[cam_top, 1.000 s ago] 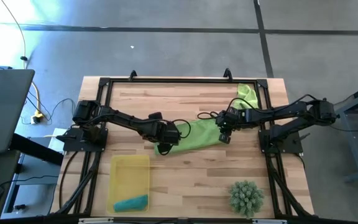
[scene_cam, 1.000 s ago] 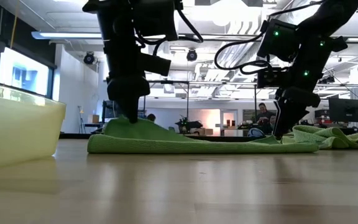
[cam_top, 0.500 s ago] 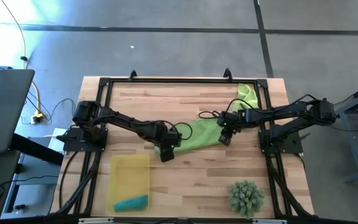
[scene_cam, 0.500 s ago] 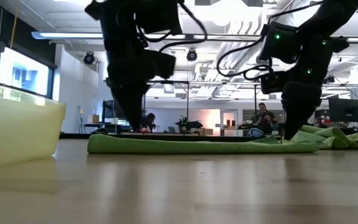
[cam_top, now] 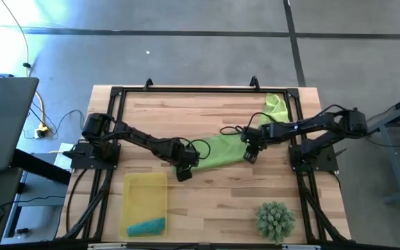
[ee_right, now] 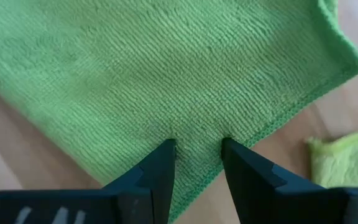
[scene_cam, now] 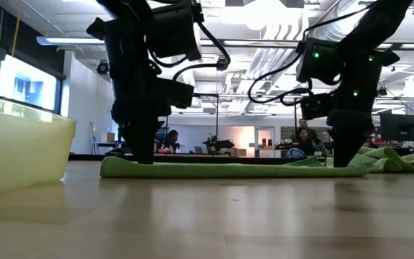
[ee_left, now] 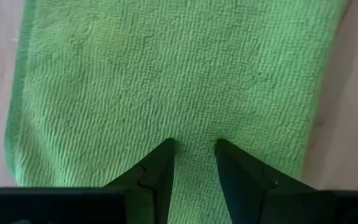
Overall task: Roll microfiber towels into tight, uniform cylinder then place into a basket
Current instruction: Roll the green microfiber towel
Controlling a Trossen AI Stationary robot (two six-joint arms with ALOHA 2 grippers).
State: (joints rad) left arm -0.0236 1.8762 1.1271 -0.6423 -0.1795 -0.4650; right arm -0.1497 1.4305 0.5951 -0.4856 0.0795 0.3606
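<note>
A lime green microfiber towel [cam_top: 217,149] lies flat on the table as a long strip, running from centre toward the right. My left gripper [cam_top: 183,170] stands over its left end, pointing down, its fingers a little apart [ee_left: 192,146]. My right gripper [cam_top: 249,154] stands over the right end, also slightly open [ee_right: 197,144]. A second green towel [cam_top: 276,105] lies crumpled at the far right. The yellow basket [cam_top: 144,182] sits near the front left with a teal towel [cam_top: 146,226] in it. My left gripper sets both fingertips [ee_left: 165,149] down on the top face of the towel's left end [ee_left: 191,124], from above. Nothing is pinched between them, and the cloth lies flat on the table. My right gripper rests both fingertips [ee_right: 166,149] on the towel's right end, close to its hemmed edge [ee_right: 253,134], from above. The cloth between them lies flat and is not gathered.
A spiky green ball plant [cam_top: 275,219] stands at the front right. A black frame [cam_top: 186,90] runs round the table's edges. Bare wood lies between the towel and the basket and along the far side.
The towel's left end, raised in a small hump under my left gripper a second ago, has dropped and now lies flat. My left gripper has let go, tipped steeper, and come down a little toward the near edge onto the end of the strip.
</note>
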